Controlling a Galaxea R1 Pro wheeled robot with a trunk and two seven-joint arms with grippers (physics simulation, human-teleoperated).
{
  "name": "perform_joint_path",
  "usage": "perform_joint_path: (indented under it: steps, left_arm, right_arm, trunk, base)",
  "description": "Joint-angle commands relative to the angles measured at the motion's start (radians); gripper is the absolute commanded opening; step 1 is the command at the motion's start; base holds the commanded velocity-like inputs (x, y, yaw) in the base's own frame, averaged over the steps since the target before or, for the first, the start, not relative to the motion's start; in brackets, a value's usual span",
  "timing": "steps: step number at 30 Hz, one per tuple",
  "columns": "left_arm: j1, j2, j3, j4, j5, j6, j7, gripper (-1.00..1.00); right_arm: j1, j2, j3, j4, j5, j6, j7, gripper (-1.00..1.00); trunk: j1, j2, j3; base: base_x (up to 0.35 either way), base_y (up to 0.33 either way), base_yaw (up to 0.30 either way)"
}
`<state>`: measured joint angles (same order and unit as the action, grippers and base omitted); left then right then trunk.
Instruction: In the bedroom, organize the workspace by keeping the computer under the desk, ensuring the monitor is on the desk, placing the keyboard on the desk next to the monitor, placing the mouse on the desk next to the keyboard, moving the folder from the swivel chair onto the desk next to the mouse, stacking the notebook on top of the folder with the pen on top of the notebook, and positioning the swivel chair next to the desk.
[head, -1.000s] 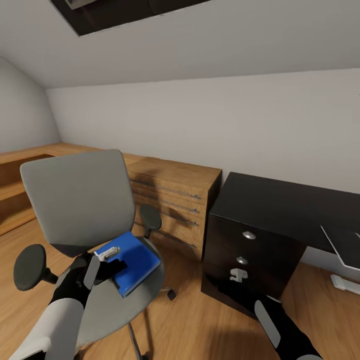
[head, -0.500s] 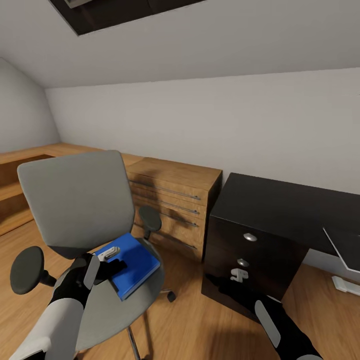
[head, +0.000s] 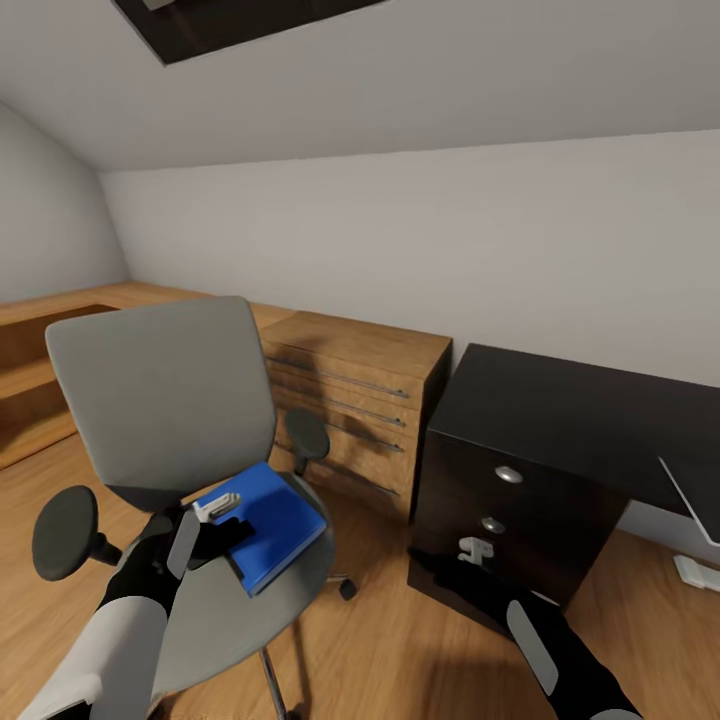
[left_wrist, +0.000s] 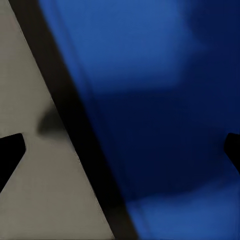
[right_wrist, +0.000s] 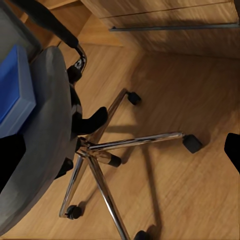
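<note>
folder (head: 272, 522), bright blue, lies flat on the grey seat of the swivel chair (head: 160, 400), toward the seat's back right part, with a blue edge showing along its near side. the chair's tall grey back rises behind it, one round black armrest stands out at the left and another just behind the folder at the right. the left gripper (head: 222, 520) sits right at the folder's near left corner, its pale metal parts over the blue cover. in the left wrist view the folder (left_wrist: 165, 115) is very close, a dark band along its edge and the grey seat beside it; two black fingertips (left_wrist: 10, 152) stand at opposite sides of that picture, so the jaws are apart, spanning the folder's edge without closing on it.

the right gripper (head: 472, 552) hangs low in front of the dark drawer unit of the counter (head: 590, 410), whose black top runs off to the right. in the right wrist view its black fingertips (right_wrist: 233, 150) sit wide at either side, jaws apart and holding nothing, looking down on the chair's chrome star base (right_wrist: 107, 160) with its casters on the wood floor (right_wrist: 190, 90); the blue folder's edge (right_wrist: 15, 90) shows on the seat.

a light-wood dresser (head: 355, 400) with drawers stands against the white wall between chair and counter. a thin pale-edged panel (head: 695, 500) juts in at the right edge, too cropped to tell what it is.
</note>
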<state>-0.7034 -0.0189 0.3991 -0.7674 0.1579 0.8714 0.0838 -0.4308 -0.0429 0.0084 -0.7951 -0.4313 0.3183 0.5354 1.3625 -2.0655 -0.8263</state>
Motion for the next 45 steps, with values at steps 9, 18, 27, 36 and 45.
perform_joint_path:
  steps: [9, 18, 27, 36, 45]
  left_arm:
    - [-0.001, -0.001, 0.004, -0.001, 0.003, 0.005, 0.01, 1.0]
    - [-0.001, -0.001, 0.003, -0.001, 0.002, 0.005, 0.011, 1.0]
    - [-0.001, -0.001, 0.003, -0.001, 0.002, 0.005, 0.012, 1.0]
    - [-0.001, 0.0, 0.004, -0.001, 0.002, 0.005, 0.012, 1.0]
    - [-0.001, 0.0, 0.004, -0.002, 0.002, 0.005, 0.012, 1.0]
  right_arm:
    - [0.0, 0.0, -0.002, -0.001, -0.011, 0.008, 0.003, 1.0]
    - [0.0, 0.0, -0.002, -0.002, -0.011, 0.008, 0.003, 1.0]
    - [0.0, 0.0, -0.002, -0.001, -0.009, 0.003, 0.003, 1.0]
    - [0.0, 0.0, -0.001, -0.001, -0.008, 0.0, 0.003, 1.0]
    - [0.0, 0.0, -0.001, -0.001, -0.007, -0.001, 0.003, 1.0]
  trunk:
    - [0.0, 0.0, -0.006]
    - [0.0, 0.0, -0.007]
    - [0.0, 0.0, -0.007]
    - [0.0, 0.0, -0.007]
    - [0.0, 0.0, -0.007]
  base:
    - [0.0, 0.0, 0.047]
    - [-0.033, -0.11, 0.002]
    - [-0.018, -0.043, 0.0]
    - [-0.095, -0.107, 0.0]
    - [-0.104, -0.072, 0.0]
